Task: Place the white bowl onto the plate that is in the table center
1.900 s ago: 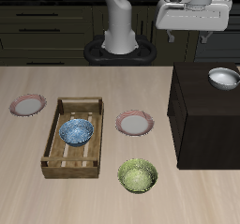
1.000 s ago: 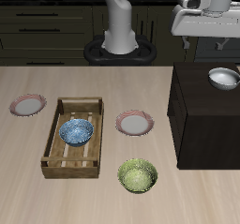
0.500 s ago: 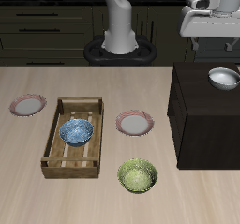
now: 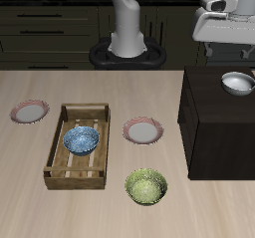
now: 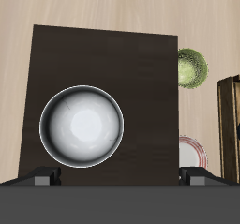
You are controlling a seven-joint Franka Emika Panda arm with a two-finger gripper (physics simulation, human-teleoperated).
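Looking down at a light wood-grain table (image 4: 100,197) with dark kitchen cabinets behind. We see the white bowl (image 5: 82,125) on the dark cabinet block (image 5: 141,68), under the jaws (image 5: 120,178); fingertips are spread wide and hold nothing. The plate (image 4: 143,131) lies mid-table beside the wooden crate (image 4: 57,147) holding a blue patterned bowl (image 4: 82,139). Our wrist view crops that plate and crate.

Ext view: gripper (image 4: 235,45) cut by frame edge, fingers visible and spread apart, so it's open. Wrist view: plate (image 5: 193,153) half hidden behind the cabinet (image 5: 141,68); wooden tray (image 5: 231,125) cut off by frame edge.
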